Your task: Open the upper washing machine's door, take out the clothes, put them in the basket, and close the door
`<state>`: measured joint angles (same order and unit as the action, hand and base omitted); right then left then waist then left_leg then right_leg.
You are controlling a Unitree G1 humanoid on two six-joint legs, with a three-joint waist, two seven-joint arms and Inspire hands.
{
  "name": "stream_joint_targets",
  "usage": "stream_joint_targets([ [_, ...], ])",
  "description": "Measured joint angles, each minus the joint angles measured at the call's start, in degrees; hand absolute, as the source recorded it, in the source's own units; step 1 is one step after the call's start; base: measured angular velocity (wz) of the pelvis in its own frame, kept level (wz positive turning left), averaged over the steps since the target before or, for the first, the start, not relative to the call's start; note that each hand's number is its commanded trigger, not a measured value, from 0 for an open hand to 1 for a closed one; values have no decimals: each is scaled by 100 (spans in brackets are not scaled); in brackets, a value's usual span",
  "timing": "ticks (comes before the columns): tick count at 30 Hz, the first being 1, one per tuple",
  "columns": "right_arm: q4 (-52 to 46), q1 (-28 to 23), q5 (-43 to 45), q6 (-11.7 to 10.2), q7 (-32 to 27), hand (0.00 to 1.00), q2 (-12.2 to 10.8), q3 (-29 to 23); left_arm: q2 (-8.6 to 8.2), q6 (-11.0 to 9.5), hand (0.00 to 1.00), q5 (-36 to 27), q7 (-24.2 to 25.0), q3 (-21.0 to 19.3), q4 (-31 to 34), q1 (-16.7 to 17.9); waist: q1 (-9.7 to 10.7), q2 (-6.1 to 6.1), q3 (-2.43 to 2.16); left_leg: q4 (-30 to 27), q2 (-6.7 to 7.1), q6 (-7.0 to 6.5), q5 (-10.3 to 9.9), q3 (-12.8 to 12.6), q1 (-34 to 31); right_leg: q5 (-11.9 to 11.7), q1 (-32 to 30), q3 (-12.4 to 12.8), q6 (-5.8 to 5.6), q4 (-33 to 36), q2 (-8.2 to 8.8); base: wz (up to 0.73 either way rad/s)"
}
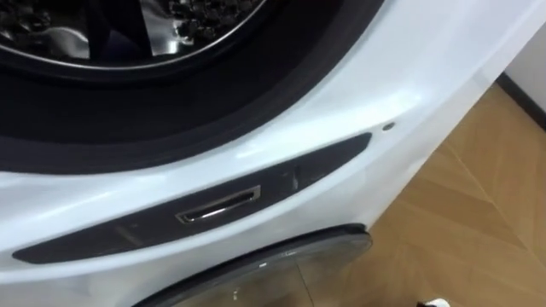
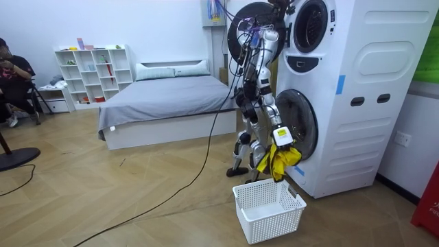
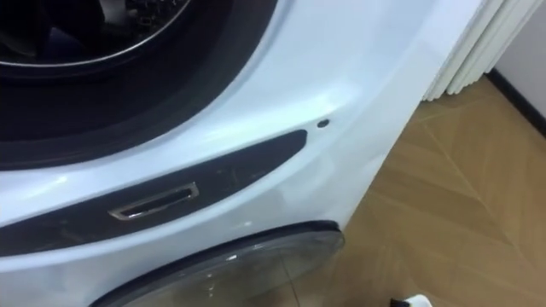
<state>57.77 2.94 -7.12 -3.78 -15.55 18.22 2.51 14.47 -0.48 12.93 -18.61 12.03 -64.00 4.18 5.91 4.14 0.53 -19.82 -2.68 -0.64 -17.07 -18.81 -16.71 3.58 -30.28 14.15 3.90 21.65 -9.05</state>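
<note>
stacked washing machine (image 2: 363, 89) was seen at the room view's right, with the robot stood close in front, facing it. in the eye views the upper drum (image 1: 196, 17) was cut off at the top edge, and no clothes could be made out in the slice shown. below it sat a chrome handle recess (image 1: 217, 206), then the glass of the lower door (image 1: 290, 264).

white basket (image 2: 274, 216) was placed on the floor by the robot's feet, just beside the machine. nothing could be made out in it.

yellow cloth (image 2: 278, 163) was held hanging above the basket's machine-side rim, apart from it, with its low end not yet inside. it was carried by the right hand (image 2: 280, 136), whose fingers were judged closed on the cloth's top; they were too small for more detail.

step was judged as the drop into the basket, with one item out and more possibly left in the drum.

to be done well: the hand should be shifted toward the basket's middle and away from the lower door. it should be lowered until the hem is past the rim, then the fingers opened wide. soft cloth may be snagged on fingers or draped over the rim, so release should be checked before the hand is lifted.
</note>
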Motion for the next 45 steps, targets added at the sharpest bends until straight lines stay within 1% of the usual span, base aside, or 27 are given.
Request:
stream_joint_targets([
  [1,-2,2,-3,-40,-68,100,69,-4,1,-11,0,0,-15,0,8,-5,7,55,-10,7,9,-12,7,-2,1,-1,-2,3,-4,-2,4,-4],
  [2,-2,7,-3,-47,-118,100,92,-42,2,-24,0,-1,-86,1,8,-8,5,85,-20,13,20,-17,10,-4,0,1,-22,15,-8,-2,4,-5],
  [5,22,20,-3,-47,-195,100,116,-122,7,-44,0,-5,-119,14,9,-19,5,124,-21,54,40,-55,33,-38,-13,-3,-77,70,-19,21,0,-4],
  [9,16,36,-5,-65,-324,100,165,-153,7,-85,0,-218,-120,66,20,-22,7,128,-21,50,43,-68,42,-155,-104,-39,-199,171,-49,27,-23,-13],
  [14,16,-20,-23,-65,-440,100,193,-166,6,-122,0,-224,-119,65,12,-40,21,115,-13,41,71,-99,60,-304,-220,-102,-343,299,-109,32,-34,-13],
  [16,12,-60,-40,-65,-477,100,194,-166,9,-143,0,-237,-119,65,9,-43,49,110,-10,38,85,-104,61,-315,-244,-111,-372,309,-123,36,-25,-5],
  [19,34,-73,-182,-73,-588,100,208,-194,19,-174,0,-496,-118,67,10,-44,80,94,1,33,108,-118,68,-352,-288,-124,-419,347,-151,43,-10,-4],
  [21,74,-35,-296,-79,-662,100,233,-306,76,-190,0,-616,-119,66,12,-44,125,91,4,33,128,-149,71,-397,-339,-111,-495,356,-176,92,7,0],
  [22,147,18,-409,-111,-701,100,262,-390,133,-197,0,-661,-120,66,12,-46,163,93,4,17,137,-178,58,-415,-386,-100,-559,358,-192,135,16,0],
  [23,229,58,-476,-120,-750,100,329,-392,195,-198,0,-663,-120,66,11,-53,171,89,7,-6,145,-198,47,-446,-420,-94,-614,384,-202,194,14,-4],
  [25,277,48,-592,-119,-772,100,435,-392,248,-198,0,-671,-123,73,12,-58,178,92,7,-23,167,-204,43,-465,-452,-84,-671,423,-217,240,14,-8],
  [26,280,46,-675,-119,-815,100,474,-392,288,-195,0,-671,-125,118,40,-71,190,93,20,-48,173,-208,40,-467,-482,-79,-703,442,-225,258,14,-7],
  [28,311,40,-726,-119,-867,100,520,-391,312,-195,0,-671,-131,225,48,-111,202,90,23,-46,211,-215,37,-465,-510,-50,-770,481,-253,335,18,-7],
  [30,384,84,-726,-119,-886,100,558,-390,312,-201,0,-671,-132,338,59,-144,185,88,26,-46,244,-220,39,-457,-523,-46,-805,559,-260,363,6,-15],
  [31,421,97,-726,-119,-896,100,572,-390,312,-200,0,-671,-132,395,73,-155,189,88,26,-51,264,-224,36,-454,-522,-31,-825,610,-283,409,0,-14],
  [33,476,115,-707,-118,-940,100,577,-389,312,-206,0,-673,-132,402,115,-168,188,95,27,-54,279,-229,34,-453,-545,-35,-857,629,-294,415,-6,-9],
  [35,536,160,-677,-116,-996,100,590,-390,312,-205,0,-719,-132,437,114,-186,203,136,50,-87,281,-263,14,-450,-575,-48,-879,636,-311,417,-7,-2],
  [36,539,159,-679,-115,-1003,100,597,-390,312,-205,0,-753,-132,457,115,-188,202,145,55,-88,284,-267,12,-449,-576,-48,-880,636,-313,420,-5,0],
  [37,538,164,-679,-115,-1008,13,615,-389,312,-204,0,-808,-133,491,115,-189,199,165,65,-88,291,-284,2,-446,-582,-51,-890,638,-319,427,-2,0],
  [38,538,172,-679,-115,-1010,0,633,-389,312,-204,0,-865,-133,512,115,-190,193,181,64,-88,303,-292,-2,-442,-605,-54,-917,642,-328,438,5,0],
  [42,537,254,-707,-115,-1102,0,655,-390,312,-202,0,-893,-182,513,115,-189,177,210,57,-108,337,-332,-24,-436,-722,-62,-1058,647,-347,510,3,0],
  [43,537,278,-713,-117,-1141,0,656,-389,312,-202,0,-892,-194,514,118,-189,172,229,47,-123,335,-340,-29,-434,-748,-62,-1077,642,-348,510,5,0],
  [45,550,314,-754,-118,-1195,0,669,-382,312,-200,0,-893,-211,521,169,-190,161,267,47,-157,326,-355,-39,-420,-767,-63,-1081,630,-348,509,7,0],
])
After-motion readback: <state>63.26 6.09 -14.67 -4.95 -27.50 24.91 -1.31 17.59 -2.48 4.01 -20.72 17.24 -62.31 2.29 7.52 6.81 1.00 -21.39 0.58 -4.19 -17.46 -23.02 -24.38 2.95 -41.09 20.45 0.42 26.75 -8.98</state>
